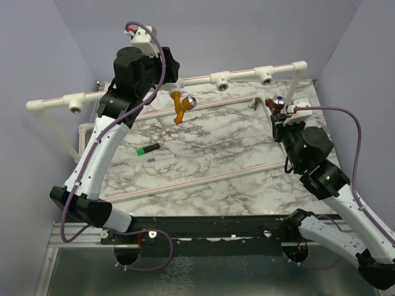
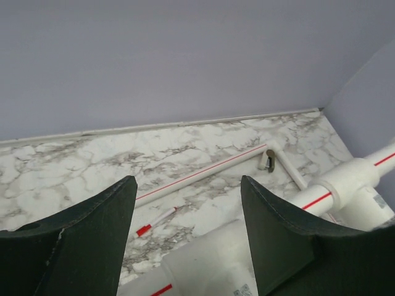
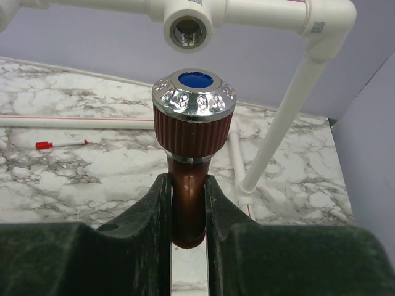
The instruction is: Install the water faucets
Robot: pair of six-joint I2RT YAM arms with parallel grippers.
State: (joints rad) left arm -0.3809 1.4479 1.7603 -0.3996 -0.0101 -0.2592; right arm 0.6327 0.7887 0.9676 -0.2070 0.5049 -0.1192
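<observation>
The orange-yellow faucet (image 1: 179,108), with its silver knob (image 1: 192,102), hangs from the raised white pipe (image 1: 197,78) just below my left gripper (image 1: 168,73). My left gripper (image 2: 188,213) is open, its fingers (image 2: 80,240) empty just above a white pipe fitting (image 2: 216,262). My right gripper (image 3: 187,213) is shut on the stem of the dark reddish-brown faucet (image 3: 188,185) and holds it upright, its silver blue-capped knob (image 3: 194,94) just below an open T-fitting (image 3: 188,29). In the top view this faucet (image 1: 275,103) is at the right end of the pipe.
The pipe rack has more T-fittings (image 1: 220,80) (image 1: 75,106) and a right leg (image 3: 284,117). Loose white pipes (image 1: 197,179) (image 1: 203,106), a green marker (image 1: 148,148), a red-capped pen (image 3: 62,144) and a small metal elbow (image 2: 270,159) lie on the marble table (image 1: 234,142). Walls close in on both sides.
</observation>
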